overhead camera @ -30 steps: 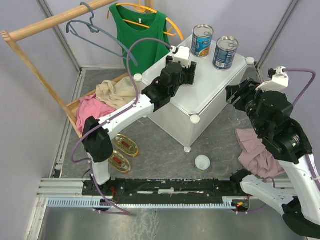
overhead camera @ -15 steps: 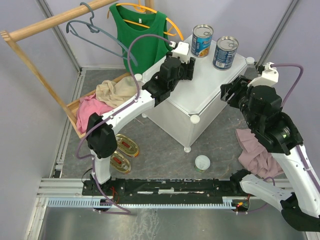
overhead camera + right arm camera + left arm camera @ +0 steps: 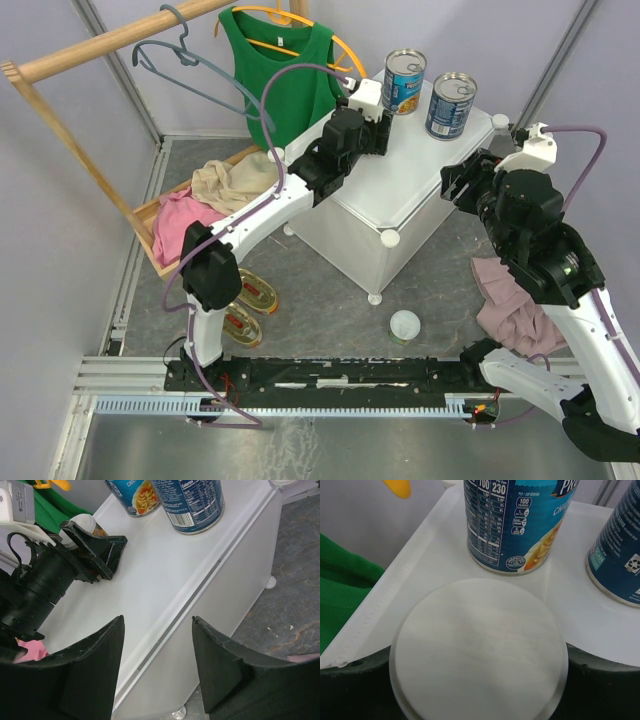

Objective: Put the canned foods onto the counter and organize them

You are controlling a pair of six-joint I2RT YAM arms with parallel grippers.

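White plastic forms the counter (image 3: pixel 400 185); all positions below refer to it.

1. On the counter top, at its far edge, the first tall can (image 3: pixel 404 82) and the second tall can (image 3: pixel 451 105) stand upright, near each other but apart.
2. The left gripper (image 3: pixel 372 125) is over the far left part of the top. Its fingers (image 3: pixel 107 555) are clamped on the sides of a small white-lidded can (image 3: pixel 479 650). The first tall can stands just beyond the held can, directly ahead of it; the second stands ahead and to the right. Whether the held can's base touches the top cannot be determined.
3. The right gripper (image 3: pixel 157 655) hangs off the right side of the counter, fingers spread, with nothing between them.
4. On the floor in front of the near corner leg lies a second small white-lidded can (image 3: pixel 405 325), lid up.
5. Two oval gold tins (image 3: pixel 252 291) lie on the floor to the front left, close to the left arm.
6. A pink cloth (image 3: pixel 510 305) lies on the floor to the right, partly under the right arm.
7. A wooden tray (image 3: pixel 150 215) of clothes sits to the left; a green top (image 3: pixel 278 75) hangs behind the left rear corner.
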